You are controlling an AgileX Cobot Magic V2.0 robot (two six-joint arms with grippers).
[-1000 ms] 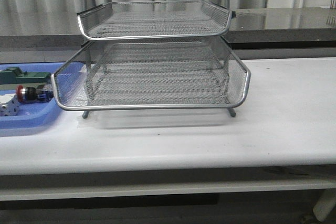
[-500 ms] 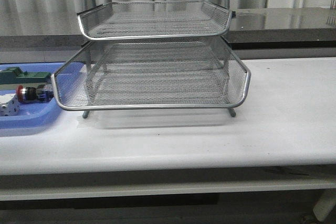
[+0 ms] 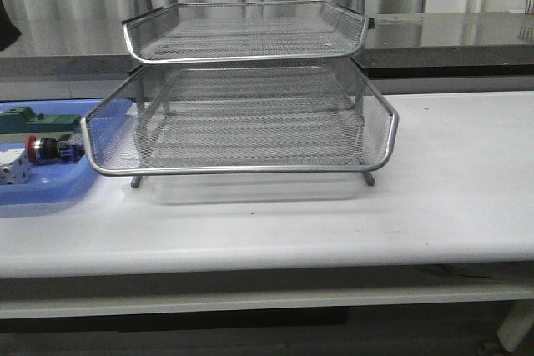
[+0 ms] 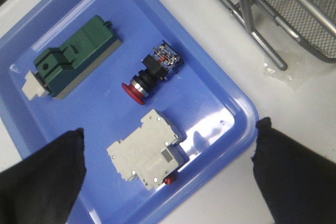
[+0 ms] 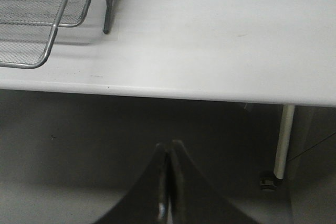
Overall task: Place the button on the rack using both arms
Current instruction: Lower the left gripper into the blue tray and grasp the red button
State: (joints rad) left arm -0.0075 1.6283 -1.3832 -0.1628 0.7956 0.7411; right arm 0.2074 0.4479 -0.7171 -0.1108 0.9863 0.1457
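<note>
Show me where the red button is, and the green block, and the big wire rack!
button [image 4: 137, 91], left wrist view, on its red cap.
green block [image 4: 73, 56], left wrist view, on its green top face.
rack [image 3: 242, 171], front view, on the lower tray's front rim.

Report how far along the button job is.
Nothing placed yet: the button lies in the blue tray, and the rack holds nothing. In hand: the left gripper hangs open over the tray; the right gripper is shut, off the table's edge. Left: grasp, carry, place.
</note>
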